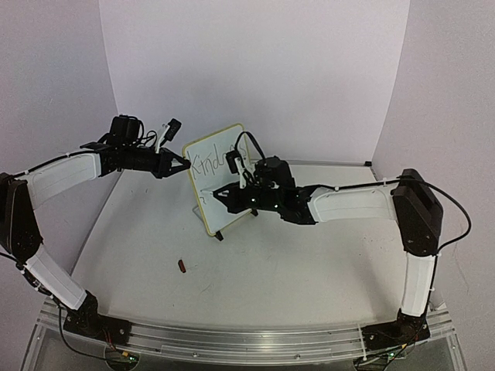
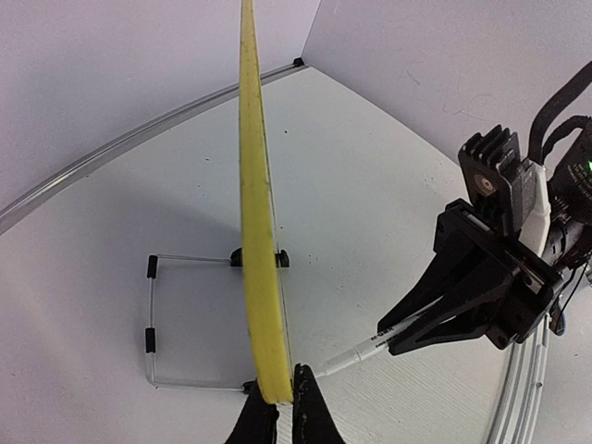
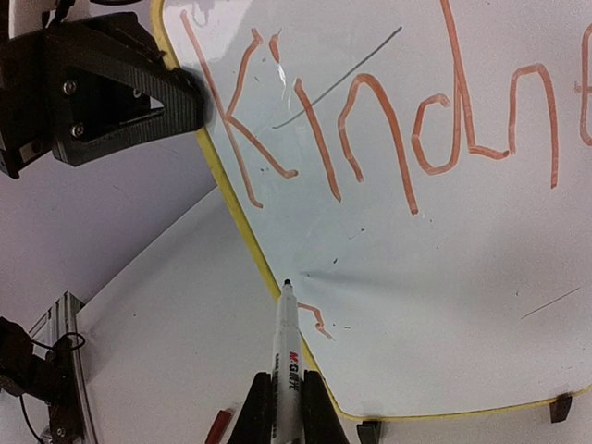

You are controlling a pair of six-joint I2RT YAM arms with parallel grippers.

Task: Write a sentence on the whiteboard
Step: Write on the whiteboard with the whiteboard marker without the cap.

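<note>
We see the small rectangular whiteboard with a pale yellow frame (image 1: 203, 184) standing upright on the white desk (image 1: 271, 263), turned at an angle between the two arms. The left claw (image 1: 183, 164) is clamped on the board's yellow left edge, with its fingertips (image 2: 264, 421) pinching the frame from both sides. The right claw (image 1: 216, 193) is closed around a white marker with a black tip (image 3: 285, 342). The tip sits low on the board's face, just inside the frame (we cannot confirm contact). The sentence (image 3: 388, 139), in orange-red strokes, reads "Kindne" along the upper line before the right wrist view cuts it off. A small red-brown cap-like piece (image 1: 182, 267) lies on the desk nearer the arm bases.
</note>
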